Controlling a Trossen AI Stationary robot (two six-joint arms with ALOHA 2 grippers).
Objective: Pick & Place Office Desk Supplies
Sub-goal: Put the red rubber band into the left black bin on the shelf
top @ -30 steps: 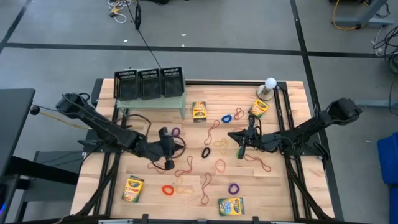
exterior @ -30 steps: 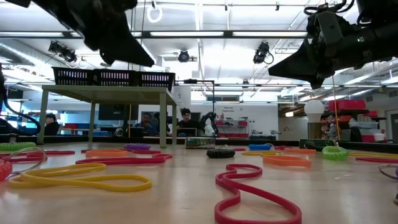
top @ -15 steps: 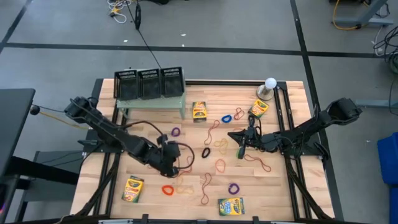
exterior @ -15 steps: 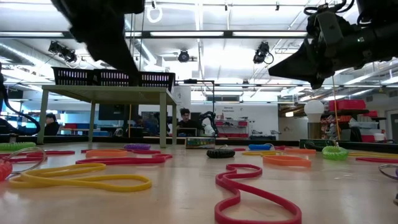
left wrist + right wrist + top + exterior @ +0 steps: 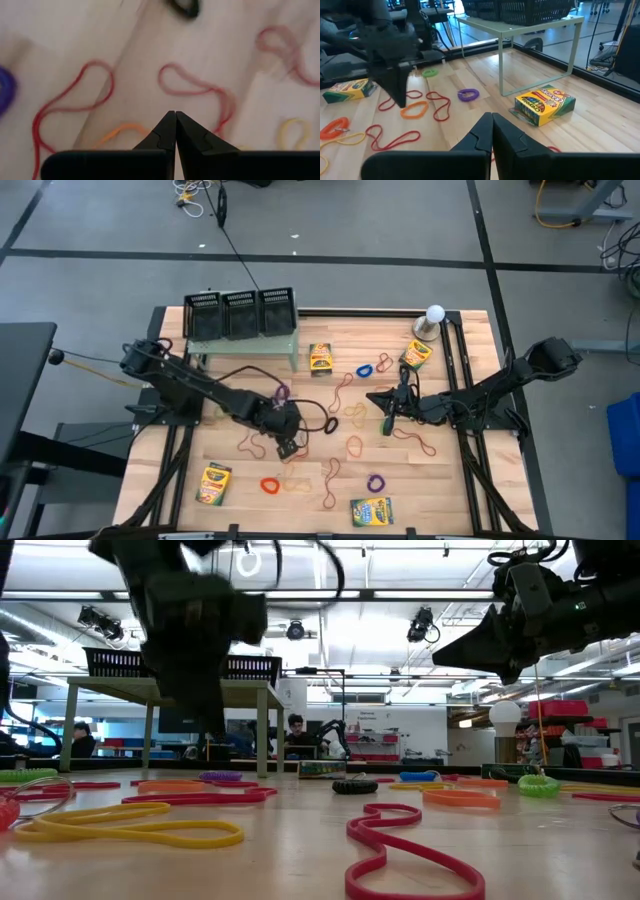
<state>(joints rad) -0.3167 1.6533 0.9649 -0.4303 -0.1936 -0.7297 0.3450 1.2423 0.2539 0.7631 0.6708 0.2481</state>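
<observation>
Many thin rubber bands lie flat across the middle of the wooden table [image 5: 460,480], among them a black one [image 5: 330,425], a purple one [image 5: 283,392] and a red one [image 5: 269,485]. Crayon boxes lie at the far middle [image 5: 320,358], far right [image 5: 415,355], near left [image 5: 214,484] and near middle [image 5: 371,511]. Three black mesh trays [image 5: 240,313] stand on the pale green stand. My left gripper [image 5: 289,447] is shut and empty, above red bands [image 5: 200,90] left of centre. My right gripper [image 5: 373,396] is shut and empty, held above the table right of centre.
The pale green stand [image 5: 245,342] with the trays takes up the far left of the table. A white globe on a grey base [image 5: 434,316] stands at the far right corner. People sit in the room beyond the table [image 5: 295,730].
My left gripper has come down toward the bands left of centre, staying shut. My right arm has kept still.
</observation>
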